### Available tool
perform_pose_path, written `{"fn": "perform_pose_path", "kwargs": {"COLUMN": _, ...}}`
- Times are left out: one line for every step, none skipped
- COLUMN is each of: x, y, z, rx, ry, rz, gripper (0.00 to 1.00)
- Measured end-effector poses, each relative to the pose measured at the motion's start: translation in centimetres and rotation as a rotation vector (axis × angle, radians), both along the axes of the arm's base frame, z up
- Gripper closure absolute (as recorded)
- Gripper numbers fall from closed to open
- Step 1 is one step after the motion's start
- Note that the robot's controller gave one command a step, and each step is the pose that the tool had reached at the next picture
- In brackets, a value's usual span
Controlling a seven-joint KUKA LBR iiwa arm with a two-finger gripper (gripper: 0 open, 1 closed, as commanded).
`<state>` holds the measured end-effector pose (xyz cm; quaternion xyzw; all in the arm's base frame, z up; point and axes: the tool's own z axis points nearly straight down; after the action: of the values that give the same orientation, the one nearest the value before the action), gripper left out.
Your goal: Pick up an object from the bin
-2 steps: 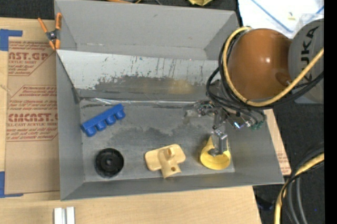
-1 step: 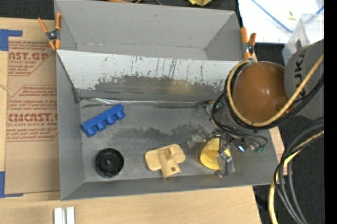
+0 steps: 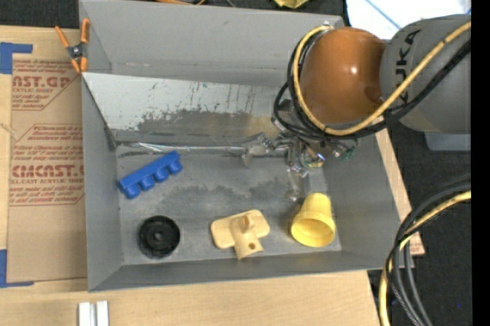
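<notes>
End effector (image 3: 297,177) grip: can't tell. Yellow cup (image 3: 313,220) lies just beside it, untouched. 0 objs lifted; pick pending.

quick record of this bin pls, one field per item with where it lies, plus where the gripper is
container: grey metal bin
gripper: gripper, right of centre, just beyond the cup in the view
nearest item: yellow plastic cup, on its side, front right
front centre: tan plastic block with a peg
front left: black round disc
left: blue ridged plastic bar, lying at a slant
</notes>
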<state>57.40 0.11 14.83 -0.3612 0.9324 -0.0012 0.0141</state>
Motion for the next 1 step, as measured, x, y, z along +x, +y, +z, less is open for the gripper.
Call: {"fn": "perform_pose_path", "kwargs": {"x": -4.34, "y": -9.22, "z": -3.01, "rx": -0.006, "ry": 0.030, "rz": 0.106, "gripper": 0.00}}
